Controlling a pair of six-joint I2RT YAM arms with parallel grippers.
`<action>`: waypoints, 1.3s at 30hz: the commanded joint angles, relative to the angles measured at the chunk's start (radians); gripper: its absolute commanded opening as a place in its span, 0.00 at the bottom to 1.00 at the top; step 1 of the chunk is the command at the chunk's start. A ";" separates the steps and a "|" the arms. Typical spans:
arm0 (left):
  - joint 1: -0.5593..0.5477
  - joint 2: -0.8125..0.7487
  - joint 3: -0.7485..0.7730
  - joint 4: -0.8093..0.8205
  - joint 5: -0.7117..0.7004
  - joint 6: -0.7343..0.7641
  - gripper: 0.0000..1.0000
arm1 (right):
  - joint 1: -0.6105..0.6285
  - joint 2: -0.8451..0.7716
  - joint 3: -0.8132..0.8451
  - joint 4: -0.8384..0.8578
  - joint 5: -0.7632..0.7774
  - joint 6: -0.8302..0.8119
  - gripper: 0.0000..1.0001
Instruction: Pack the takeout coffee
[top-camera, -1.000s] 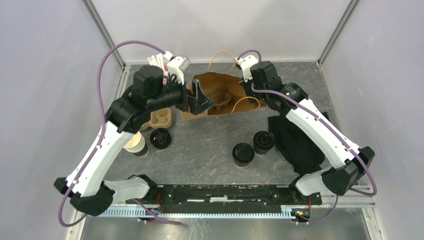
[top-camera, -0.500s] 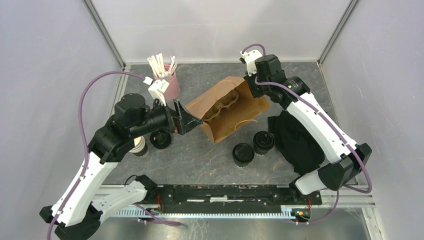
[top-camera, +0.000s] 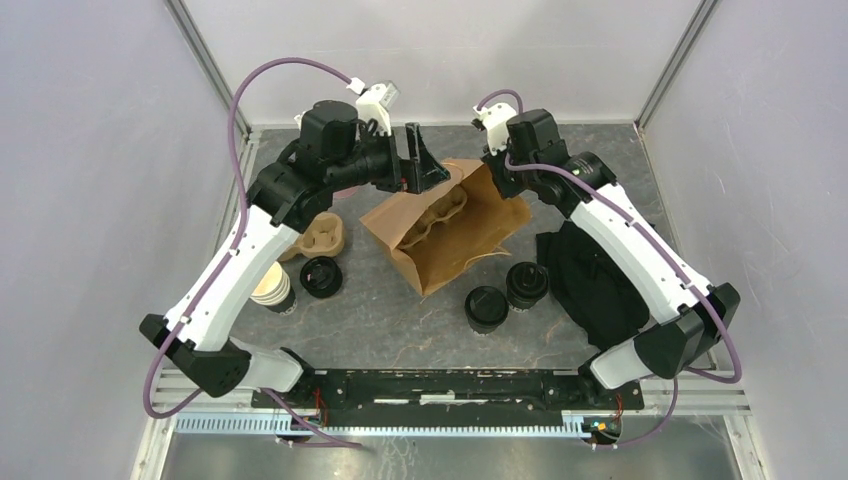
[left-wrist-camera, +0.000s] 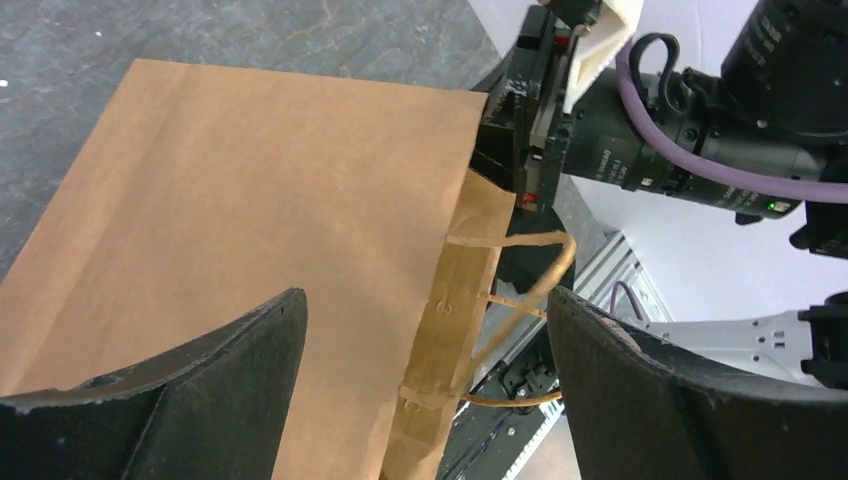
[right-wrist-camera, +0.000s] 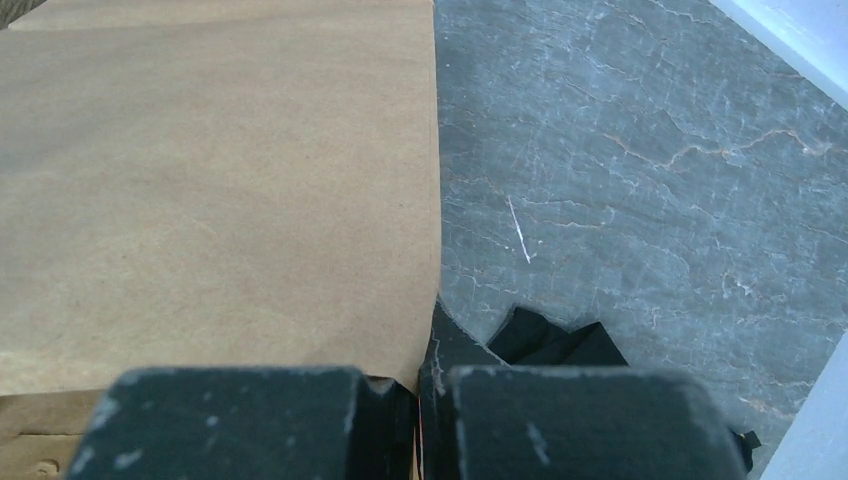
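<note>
Item: brown paper bag (top-camera: 455, 240), standing open, cup carrier (top-camera: 435, 215) inside. My right gripper (right-wrist-camera: 420, 400) pinches its far edge, steadying it, I judge. My left gripper (top-camera: 420, 160) is spread wide beside it, holding nothing. Two lidded takeout coffee cups (top-camera: 487, 308) stand outside, just before the bag.

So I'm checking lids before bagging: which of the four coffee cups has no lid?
The dark paper cup farthest left: its pale cream open top shows. Its neighbour and the two cups near the black cloth carry round black plastic lids.
</note>
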 joint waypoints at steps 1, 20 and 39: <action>0.003 -0.014 -0.001 0.061 0.096 0.063 0.94 | -0.003 0.017 0.057 0.016 -0.029 -0.014 0.00; 0.019 0.019 -0.101 0.226 0.092 -0.220 0.02 | -0.016 0.026 0.282 -0.285 0.185 0.213 0.85; 0.022 -0.033 -0.227 0.365 0.014 -0.416 0.02 | -0.020 -0.613 -0.349 0.054 -0.363 0.879 0.95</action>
